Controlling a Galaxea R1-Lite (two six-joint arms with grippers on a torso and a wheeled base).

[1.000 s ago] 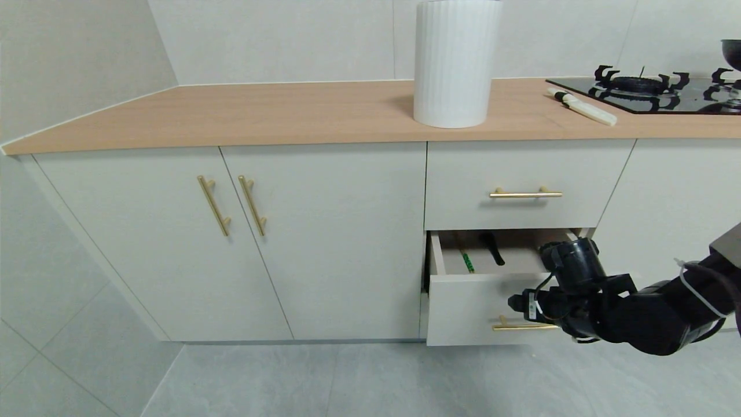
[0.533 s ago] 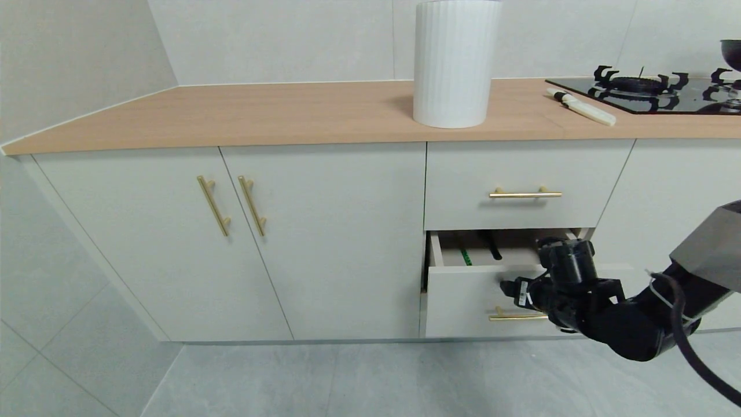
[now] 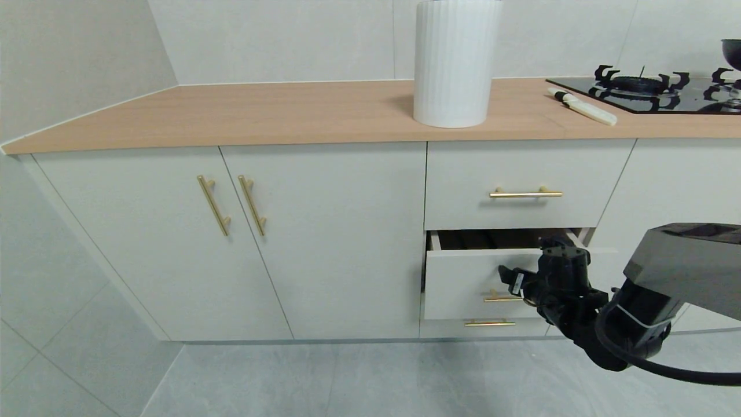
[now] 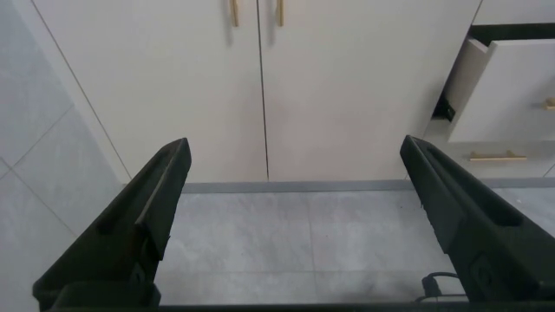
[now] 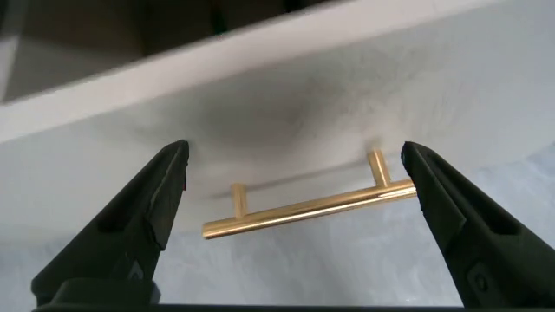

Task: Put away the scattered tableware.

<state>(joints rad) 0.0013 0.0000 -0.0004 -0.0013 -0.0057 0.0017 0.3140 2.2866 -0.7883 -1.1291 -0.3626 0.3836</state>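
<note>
The right gripper (image 5: 293, 149), jaws apart and empty, hangs just before the handle (image 5: 312, 210) of the drawer (image 3: 463, 278), seemingly to push it, nearly shut, home.

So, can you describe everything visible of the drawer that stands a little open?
The middle drawer has a flat, matte pale grey front and a slim brass-coloured bar handle on two posts. It stands slightly pulled out under the closed top drawer; its inside is dark. The right gripper is before its front, open, a finger on each side of the handle; contact is unclear.
</note>
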